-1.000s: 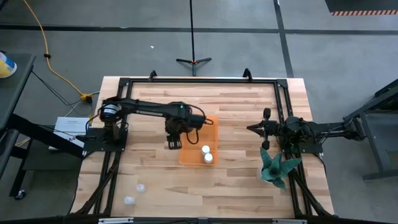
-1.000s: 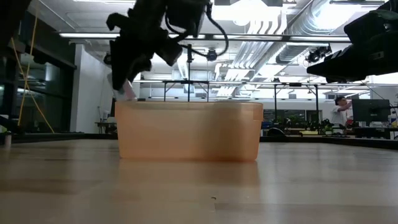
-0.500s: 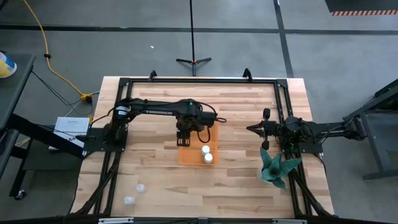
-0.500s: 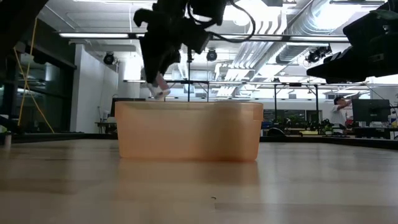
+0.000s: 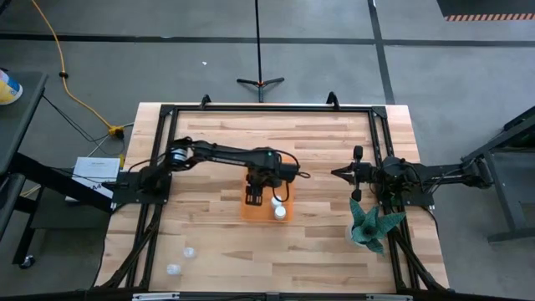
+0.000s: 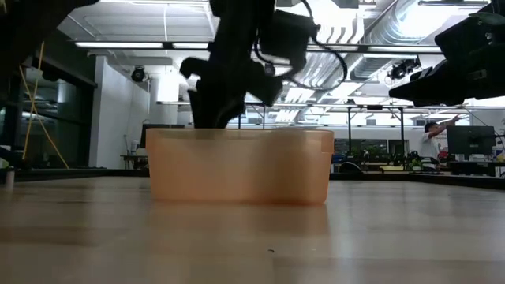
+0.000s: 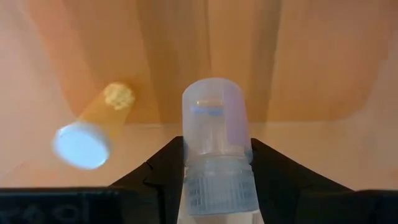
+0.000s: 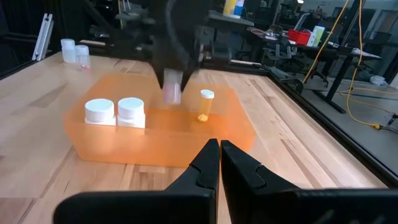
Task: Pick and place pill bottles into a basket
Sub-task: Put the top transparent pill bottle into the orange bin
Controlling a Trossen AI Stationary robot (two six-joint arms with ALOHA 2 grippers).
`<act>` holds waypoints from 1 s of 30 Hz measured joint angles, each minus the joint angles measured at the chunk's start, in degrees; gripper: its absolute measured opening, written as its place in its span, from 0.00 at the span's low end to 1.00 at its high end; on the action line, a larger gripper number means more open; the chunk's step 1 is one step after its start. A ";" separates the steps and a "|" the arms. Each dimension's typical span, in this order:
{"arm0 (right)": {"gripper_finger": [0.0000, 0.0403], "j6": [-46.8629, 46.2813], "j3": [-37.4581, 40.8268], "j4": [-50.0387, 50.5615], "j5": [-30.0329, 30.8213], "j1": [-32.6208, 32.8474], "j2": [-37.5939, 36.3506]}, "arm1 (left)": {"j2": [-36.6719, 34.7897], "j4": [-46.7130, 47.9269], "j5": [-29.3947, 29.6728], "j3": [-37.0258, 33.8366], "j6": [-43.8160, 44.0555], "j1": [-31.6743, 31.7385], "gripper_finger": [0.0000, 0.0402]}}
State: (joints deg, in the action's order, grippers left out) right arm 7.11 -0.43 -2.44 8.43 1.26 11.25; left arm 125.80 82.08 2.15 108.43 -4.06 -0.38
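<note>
The orange basket (image 5: 287,167) stands mid-table, and also shows in the low view (image 6: 237,170). My left gripper (image 5: 255,197) reaches down into it, shut on a pale translucent pill bottle (image 7: 216,118), which also shows in the right wrist view (image 8: 172,90). Two white-capped bottles (image 8: 115,112) stand upright at the basket's near right end. A yellowish bottle (image 8: 205,104) stands on the basket floor beside the held one. Two more bottles (image 5: 181,259) stand on the table's near left. My right gripper (image 5: 338,173) waits shut at the table's right. My left gripper pinches the bottle's ribbed white cap end (image 7: 217,186) between its two fingers (image 7: 163,168), one on each side. The fingers come from above, pointing down. The bottle hangs upright below them, body downward, inside the basket; whether its lower end touches the floor I cannot tell.
A teal spiky plant (image 5: 372,221) stands at the near right, beside my right arm. A black frame (image 5: 267,109) runs round the tabletop. Bare wood lies in front of and to the left of the basket.
My left gripper has carried the bottle from beside the basket's left end toward the table's right, over the rim. It has then gone down into the basket, still shut on the bottle.
</note>
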 joint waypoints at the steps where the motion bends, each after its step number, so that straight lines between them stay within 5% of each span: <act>1: 0.02 0.00 -0.01 0.00 -0.02 0.00 0.02 | 0.57 0.05 -0.01 -0.03 -0.15 -0.04 0.48; 19: 0.02 0.00 -0.02 -0.04 -0.02 0.00 0.36 | 3.80 0.29 0.33 0.00 -0.32 -0.02 0.51; 30: 0.02 -0.01 -0.01 -0.06 -0.02 0.00 0.36 | 3.80 0.40 0.15 0.00 -0.39 -0.02 0.76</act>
State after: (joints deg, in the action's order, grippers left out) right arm 7.11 -0.44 -2.50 8.40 1.26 11.62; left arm 129.60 82.48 2.30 108.42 -4.46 -0.40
